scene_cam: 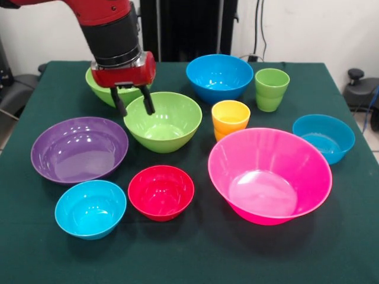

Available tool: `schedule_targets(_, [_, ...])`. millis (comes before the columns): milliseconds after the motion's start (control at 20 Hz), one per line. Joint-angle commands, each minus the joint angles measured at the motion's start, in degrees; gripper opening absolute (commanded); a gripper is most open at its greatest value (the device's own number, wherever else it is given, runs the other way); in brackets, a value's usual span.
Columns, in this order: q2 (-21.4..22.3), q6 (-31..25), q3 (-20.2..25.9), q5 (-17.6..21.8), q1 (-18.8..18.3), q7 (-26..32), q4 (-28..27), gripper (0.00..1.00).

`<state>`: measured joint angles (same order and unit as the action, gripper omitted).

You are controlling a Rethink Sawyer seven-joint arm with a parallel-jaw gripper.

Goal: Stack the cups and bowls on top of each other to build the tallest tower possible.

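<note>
1. Nearest the camera sat the small glossy cyan plastic bowl (90, 208) and the small glossy red plastic bowl (161, 191), just beside each other on the green-clothed bench (195, 254), with the huge glossy pink plastic bowl (269, 174) to their right.
2. No tower had been started; every bowl and cup stood singly on the bench.
3. The red and black gripper (133, 102) hung with its fingers apart over the far-left rim of the lime green plastic bowl (163, 121) at mid-bench, seemingly straddling that rim.
4. Risk, as I judged it: a pinch on one thin, glossy wall could slip, or tip the bowl as it rose.
5. A second lime green plastic bowl (100, 87) lay partly hidden behind the gripper, so a sideways drift could knock it.
6. The large purple plastic bowl (79, 148) stood close on the left and could be clipped by a low carry.
7. The yellow-orange tapered plastic cup (230, 118) and light green tapered plastic cup (272, 89) were narrow and easily toppled.
8. Two blue plastic bowls, one far (219, 77) and one at the right (323, 137), stood well apart from the gripper.
</note>
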<state>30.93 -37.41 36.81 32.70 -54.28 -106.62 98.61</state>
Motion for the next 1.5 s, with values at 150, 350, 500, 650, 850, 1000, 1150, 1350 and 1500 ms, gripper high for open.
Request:
schedule_targets(150, [-5.69, -5.17, 3.24, 5.73, -0.05, 19.98, -6.59, 1.00])
schedule_targets(350, [-7.74, -5.06, 3.38, 6.37, -0.23, 20.95, -8.30, 1.00])
schedule_targets(500, [-8.64, -5.39, 3.92, 6.45, 0.17, 21.63, -10.20, 1.00])
schedule_targets(650, [-9.89, -4.34, 3.78, 7.64, 0.13, 21.68, -10.98, 1.00])
schedule_targets(850, [-11.66, -2.85, 2.67, 10.04, 0.13, 20.99, -12.30, 1.00])
schedule_targets(1000, [-12.21, -2.01, 2.55, 11.04, -0.38, 20.81, -12.53, 1.00])
schedule_targets(1150, [-11.83, -1.49, 2.27, 12.33, -0.62, 20.87, -12.84, 1.00])
schedule_targets(1350, [-12.03, -0.37, 1.60, 14.20, -1.06, 20.04, -12.65, 1.00])
schedule_targets(1500, [-12.33, 0.66, 1.47, 15.22, -1.62, 19.48, -12.01, 1.00])
